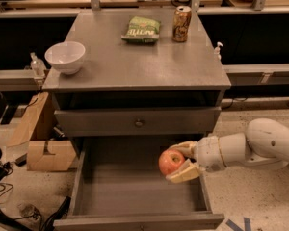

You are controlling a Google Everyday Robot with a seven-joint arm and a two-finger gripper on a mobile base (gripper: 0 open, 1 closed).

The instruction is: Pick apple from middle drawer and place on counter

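Note:
The red-orange apple (171,161) is held between the fingers of my gripper (179,161), above the right side of the open middle drawer (130,191), clear of its bare floor. The white arm reaches in from the right. The grey counter (135,61) lies above, on top of the cabinet. The gripper is well below the counter's front edge.
On the counter stand a white bowl (65,57) at the left, a green snack bag (141,29) and a tan drink can (181,23) at the back. A closed drawer front with a brass knob (138,123) sits above the open drawer. Cardboard boxes (38,138) lie at the left.

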